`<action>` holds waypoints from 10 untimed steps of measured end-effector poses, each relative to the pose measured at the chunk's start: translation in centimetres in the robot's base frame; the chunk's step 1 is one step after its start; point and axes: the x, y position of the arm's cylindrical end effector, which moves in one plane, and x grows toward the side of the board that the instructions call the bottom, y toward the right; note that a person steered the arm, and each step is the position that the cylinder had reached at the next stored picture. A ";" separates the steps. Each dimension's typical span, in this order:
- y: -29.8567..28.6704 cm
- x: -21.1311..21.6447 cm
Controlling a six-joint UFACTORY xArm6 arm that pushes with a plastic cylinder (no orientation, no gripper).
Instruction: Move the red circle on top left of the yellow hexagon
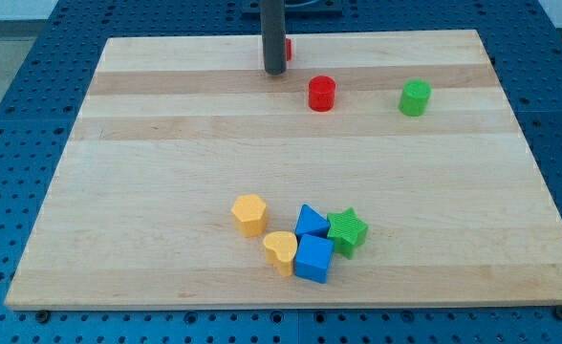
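The red circle (321, 93), a short red cylinder, stands on the wooden board (166, 143) near the view's top, right of centre. The yellow hexagon (249, 214) sits low on the board, left of a cluster of blocks. My tip (274, 72) touches the board up and to the left of the red circle, with a gap between them. A second red block (288, 49) is mostly hidden behind the rod.
A green cylinder (415, 97) stands to the right of the red circle. Next to the yellow hexagon lie a yellow heart (280, 250), a blue triangle (311, 222), a blue cube (313, 258) and a green star (347, 230).
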 end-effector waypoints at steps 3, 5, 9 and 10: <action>0.1 -1.4; 11.3 0.9; 3.9 13.9; 7.0 13.4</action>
